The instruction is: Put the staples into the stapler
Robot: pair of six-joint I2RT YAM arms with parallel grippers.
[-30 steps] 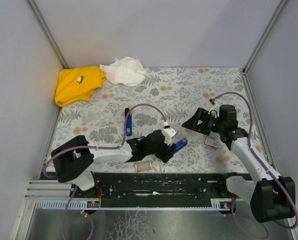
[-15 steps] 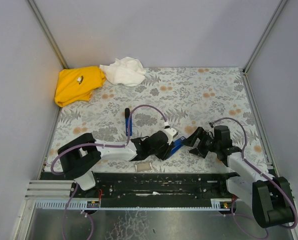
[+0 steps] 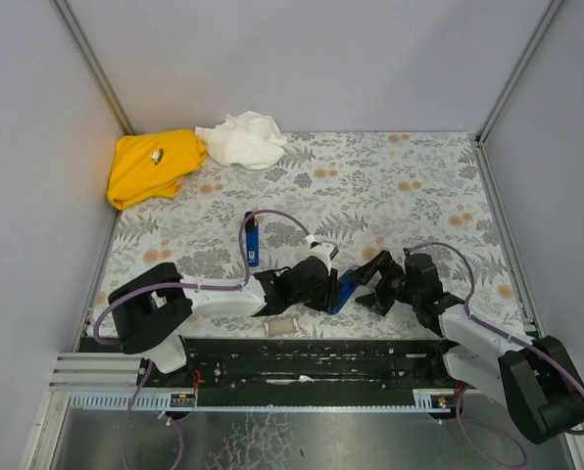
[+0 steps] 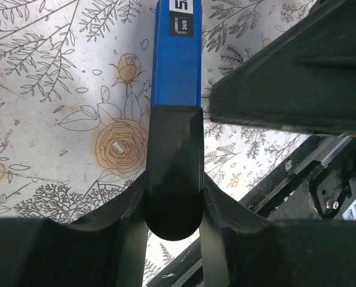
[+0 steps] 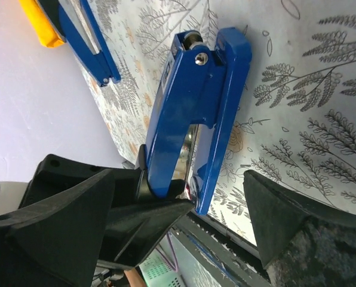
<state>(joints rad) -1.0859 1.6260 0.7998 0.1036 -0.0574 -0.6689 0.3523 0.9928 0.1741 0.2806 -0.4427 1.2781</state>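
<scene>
Left fingers are clamped on the black end of the stapler, one finger on each side. The stapler sits at the lower centre of the top view, low over the flowered table. In the right wrist view its two blue arms stand apart, joined at the hinge at the end away from my grip.

Right fingers are spread wide just right of the stapler, holding nothing.

A second blue stapler lies left of centre on the table.
</scene>
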